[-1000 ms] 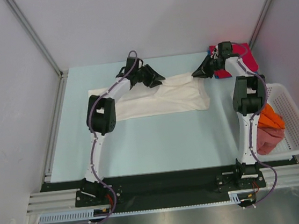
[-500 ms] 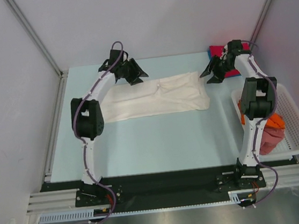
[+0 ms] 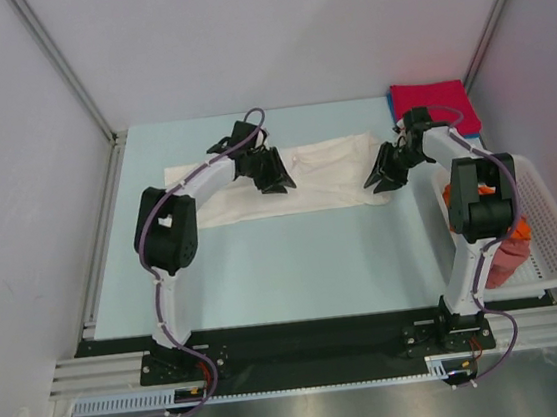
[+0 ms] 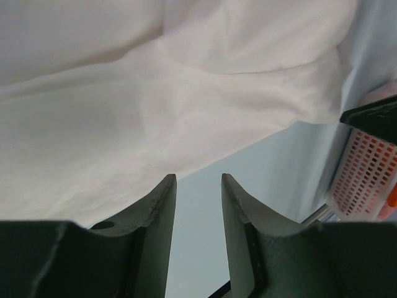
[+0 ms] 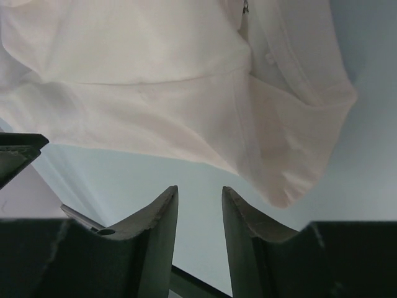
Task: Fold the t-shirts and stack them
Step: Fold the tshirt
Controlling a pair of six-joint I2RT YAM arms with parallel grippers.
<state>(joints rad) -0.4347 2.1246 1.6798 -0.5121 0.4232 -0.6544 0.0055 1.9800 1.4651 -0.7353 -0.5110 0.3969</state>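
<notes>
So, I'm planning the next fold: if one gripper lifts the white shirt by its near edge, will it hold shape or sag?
Probably sag: the white shirt lies in soft creases and folds, so it looks floppy. It seems thin, so likely light to lift. Pushed along the table, the wrinkled cloth would more likely bunch up than slide flat.

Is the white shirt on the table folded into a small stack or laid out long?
Laid out long: the white shirt lies as a wide band across the table, layers overlapping, not folded compact.
</notes>
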